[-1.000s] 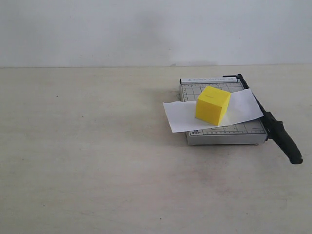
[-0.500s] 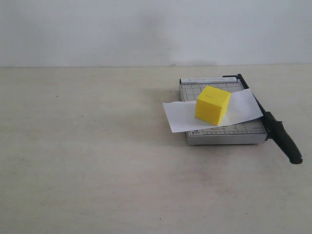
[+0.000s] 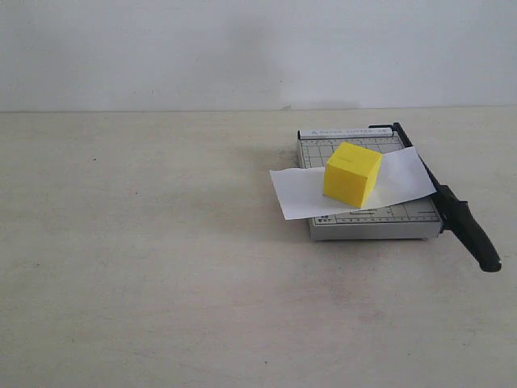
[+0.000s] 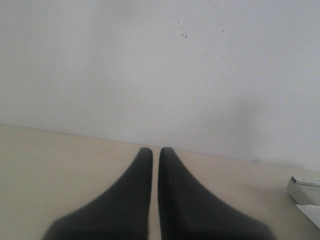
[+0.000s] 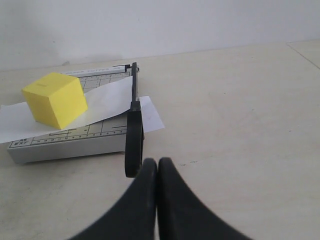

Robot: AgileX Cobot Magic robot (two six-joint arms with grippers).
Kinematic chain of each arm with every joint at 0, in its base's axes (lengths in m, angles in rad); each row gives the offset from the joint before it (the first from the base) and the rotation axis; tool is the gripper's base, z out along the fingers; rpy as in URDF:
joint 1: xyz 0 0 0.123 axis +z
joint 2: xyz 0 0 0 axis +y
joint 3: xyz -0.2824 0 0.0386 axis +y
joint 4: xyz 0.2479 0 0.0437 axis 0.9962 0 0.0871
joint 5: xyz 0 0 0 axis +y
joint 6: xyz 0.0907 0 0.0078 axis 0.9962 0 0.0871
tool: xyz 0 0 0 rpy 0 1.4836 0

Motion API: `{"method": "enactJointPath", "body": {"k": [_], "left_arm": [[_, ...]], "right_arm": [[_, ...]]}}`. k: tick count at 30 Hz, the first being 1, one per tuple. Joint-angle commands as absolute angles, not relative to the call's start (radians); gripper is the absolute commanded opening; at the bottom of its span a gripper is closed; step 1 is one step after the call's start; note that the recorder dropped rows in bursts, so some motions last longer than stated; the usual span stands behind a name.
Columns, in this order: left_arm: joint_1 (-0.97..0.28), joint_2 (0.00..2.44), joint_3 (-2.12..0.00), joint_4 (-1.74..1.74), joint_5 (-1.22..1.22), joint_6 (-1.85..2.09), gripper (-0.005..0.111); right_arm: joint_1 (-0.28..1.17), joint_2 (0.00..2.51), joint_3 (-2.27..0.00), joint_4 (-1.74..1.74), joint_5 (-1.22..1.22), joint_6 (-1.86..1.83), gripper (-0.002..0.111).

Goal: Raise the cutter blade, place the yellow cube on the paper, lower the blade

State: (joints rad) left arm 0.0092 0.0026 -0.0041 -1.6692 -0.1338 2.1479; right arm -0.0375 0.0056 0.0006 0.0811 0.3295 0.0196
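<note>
Both tools are closed and hold nothing: the left tool [image 4: 155, 150] has its black fingers pressed together with only a thin slit between them, and the right tool [image 5: 157, 161] has its tips touching.

Over the last second nothing moves in the exterior view. The bright yellow plain cube [image 3: 352, 173] stays on the blank white sheet of paper [image 3: 303, 194], which lies across the small grey gridded trimmer board [image 3: 371, 222]. The long black cutter blade [image 3: 464, 226] stays down along the right edge of the board, on top of the paper, and its thick handle end reaches past the board. This stillness means, I judge, that all three steps are finished and nothing is left to do.

Neither arm shows in the exterior view, so both are pulled back from the board. The left tool points along the pale tabletop [image 3: 161, 267] toward the wall. The right tool is low and points at the blade's handle, near it but apart.
</note>
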Motion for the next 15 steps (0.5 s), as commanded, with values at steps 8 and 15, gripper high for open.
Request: {"method": "enactJointPath", "body": {"k": [8,15], "left_arm": [[-0.047,0.000,0.000,-1.744,-0.131,2.150,0.005],[-0.047,0.000,0.000,-1.744,-0.131,2.150,0.005]], "right_arm": [[-0.041,0.000,0.000,0.074,0.322,0.021,0.000],[-0.041,0.000,0.000,0.074,0.322,0.021,0.000]]}}
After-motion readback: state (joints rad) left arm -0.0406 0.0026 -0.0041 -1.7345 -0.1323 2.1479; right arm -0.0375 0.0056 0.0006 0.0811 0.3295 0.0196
